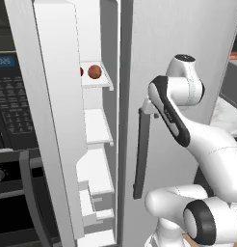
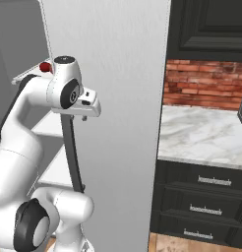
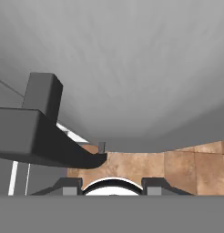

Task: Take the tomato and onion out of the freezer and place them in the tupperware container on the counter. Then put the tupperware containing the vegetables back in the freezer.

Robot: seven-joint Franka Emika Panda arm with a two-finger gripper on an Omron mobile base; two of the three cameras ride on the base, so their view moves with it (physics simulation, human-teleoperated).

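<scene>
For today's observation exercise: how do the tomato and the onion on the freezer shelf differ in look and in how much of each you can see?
The tomato is deep red; the onion is orange-brown. The tomato is mostly hidden behind the freezer door edge, while the onion shows whole. Both sit side by side on the same upper shelf.

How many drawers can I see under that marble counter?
3 drawers, stacked under the counter: top, middle, bottom. More may be hidden beyond the picture's edge.
</scene>
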